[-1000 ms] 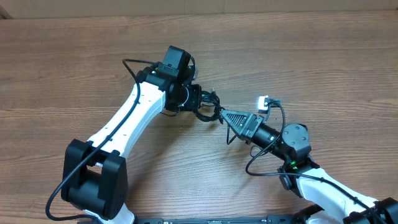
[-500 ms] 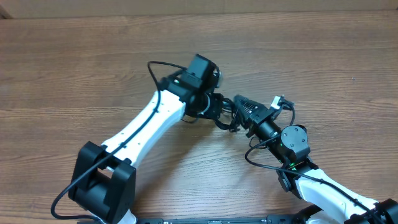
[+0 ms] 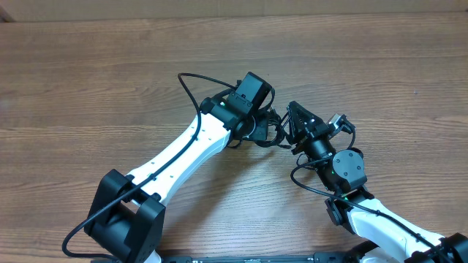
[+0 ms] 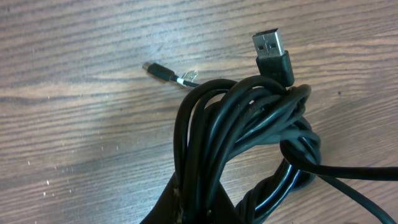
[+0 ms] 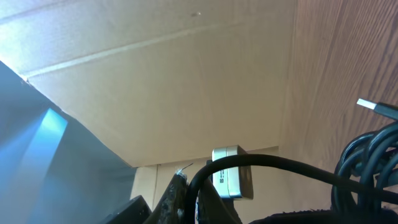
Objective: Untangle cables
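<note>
- White-shelled arms, two: the left arm (image 3: 183, 150) and the right arm (image 3: 380, 219) reach in from the near edge and meet at mid-worktop.
- Claws, two: the left claw (image 4: 189, 205) is pinched narrow on the lower loops of the cables (image 4: 249, 137).
- At the right claw (image 5: 186, 199), also squeezed to a slit, one black cord of the same tangle runs out from between the fingers.
- Tangle, one: the cables sit between the two claws; the number of separate cords cannot be told.
- Plug ends, two: a flat USB plug (image 4: 272, 53) stands above the tangle, and a small plug (image 4: 158, 70) lies on the wood beyond it.
- Worktop (image 3: 88, 80), one, of brown wood grain, with a cardboard wall (image 5: 155, 81) behind.
</note>
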{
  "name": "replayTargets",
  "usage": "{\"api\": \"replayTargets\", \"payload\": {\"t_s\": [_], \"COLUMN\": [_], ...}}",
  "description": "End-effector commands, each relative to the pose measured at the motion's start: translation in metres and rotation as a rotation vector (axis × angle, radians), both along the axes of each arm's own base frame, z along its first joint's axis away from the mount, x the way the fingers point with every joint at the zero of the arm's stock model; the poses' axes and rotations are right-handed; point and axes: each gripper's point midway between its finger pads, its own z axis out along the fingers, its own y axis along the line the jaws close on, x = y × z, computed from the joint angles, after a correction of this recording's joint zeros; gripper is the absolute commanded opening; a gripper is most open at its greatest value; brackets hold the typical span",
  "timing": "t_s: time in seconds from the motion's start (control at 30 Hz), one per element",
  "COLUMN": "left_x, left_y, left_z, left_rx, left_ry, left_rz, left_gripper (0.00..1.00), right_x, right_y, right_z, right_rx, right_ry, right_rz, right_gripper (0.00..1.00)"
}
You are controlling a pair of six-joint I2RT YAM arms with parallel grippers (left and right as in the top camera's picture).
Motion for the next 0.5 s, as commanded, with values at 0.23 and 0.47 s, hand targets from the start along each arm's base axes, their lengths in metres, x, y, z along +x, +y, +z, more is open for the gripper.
{"api": "replayTargets", "payload": {"t_s": [0.23, 0.47], "left_x": [0.016, 0.043], "left_y": [0.04, 0.091], "left_z": [-0.011, -0.008], "left_rx": [0.073, -0.075], "left_ry": [-0.003, 0.069], "left_rz": [0.057, 0.101], "left_gripper": [0.04, 0.04], "right_x": [-0.005, -0.05], "right_y": [0.001, 0.034], "right_z": [-0.055, -0.111], "right_rx": [-0.566, -0.876], "right_ry": [-0.013, -0.056], "right_rz": [0.056, 0.458], "right_gripper": [1.0, 1.0]}}
